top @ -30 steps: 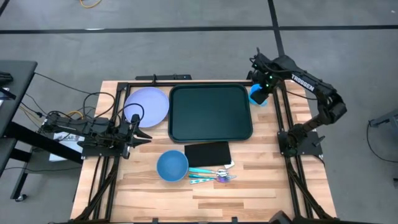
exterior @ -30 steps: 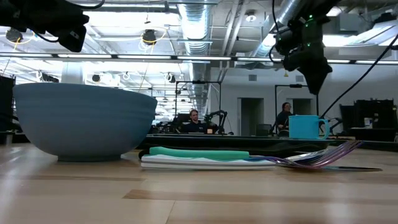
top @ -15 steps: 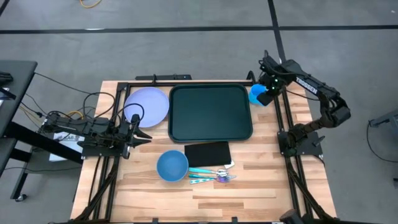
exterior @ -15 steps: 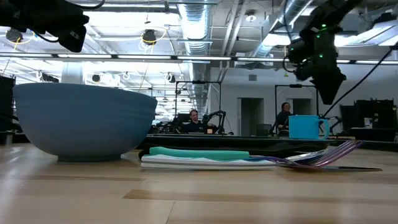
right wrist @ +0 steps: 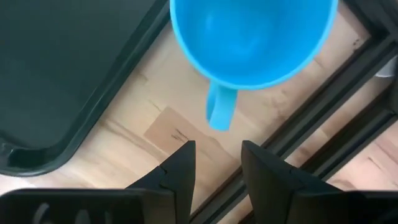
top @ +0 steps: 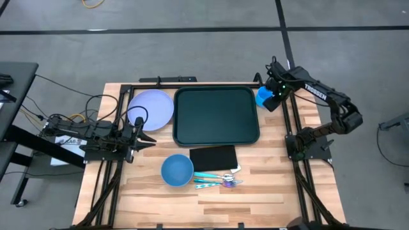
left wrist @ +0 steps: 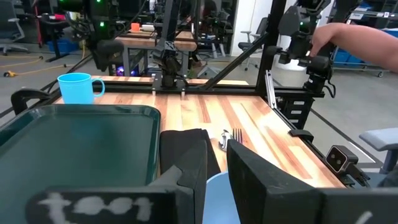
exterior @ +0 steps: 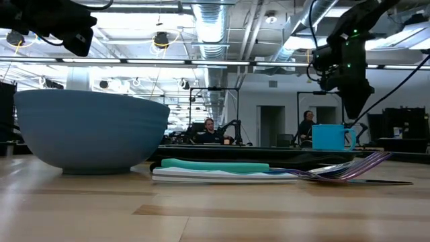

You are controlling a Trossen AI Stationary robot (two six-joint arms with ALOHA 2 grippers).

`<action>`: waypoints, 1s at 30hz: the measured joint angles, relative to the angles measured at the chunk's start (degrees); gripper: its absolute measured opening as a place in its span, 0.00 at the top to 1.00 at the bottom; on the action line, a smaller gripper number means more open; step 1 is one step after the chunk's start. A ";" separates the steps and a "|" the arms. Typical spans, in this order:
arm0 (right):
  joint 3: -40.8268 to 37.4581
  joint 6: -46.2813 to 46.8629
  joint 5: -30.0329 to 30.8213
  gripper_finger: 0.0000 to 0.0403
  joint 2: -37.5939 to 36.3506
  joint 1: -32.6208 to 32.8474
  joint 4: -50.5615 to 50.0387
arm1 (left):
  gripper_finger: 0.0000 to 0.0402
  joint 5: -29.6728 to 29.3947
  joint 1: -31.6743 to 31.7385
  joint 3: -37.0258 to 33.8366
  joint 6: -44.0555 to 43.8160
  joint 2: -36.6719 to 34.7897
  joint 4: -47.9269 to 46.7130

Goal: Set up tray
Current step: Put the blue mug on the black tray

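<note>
Right gripper (right wrist: 214,165), fingers spread, above blue mug (right wrist: 252,43), just beside tray (right wrist: 68,68).

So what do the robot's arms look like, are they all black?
Mostly, yes. Both arms are dark, jointed tubes. The right arm has white TROSSEN lettering along it and small green lights glowing near its wrist. The right gripper ends in two flat, dark, wedge-shaped fingers. The left arm is dark too, with black cables trailing behind it.
</note>
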 joint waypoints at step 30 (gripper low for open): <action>-1.56 2.54 3.13 0.70 8.08 -0.07 7.78 | 0.87 -0.04 -0.01 0.00 -0.02 0.00 -0.02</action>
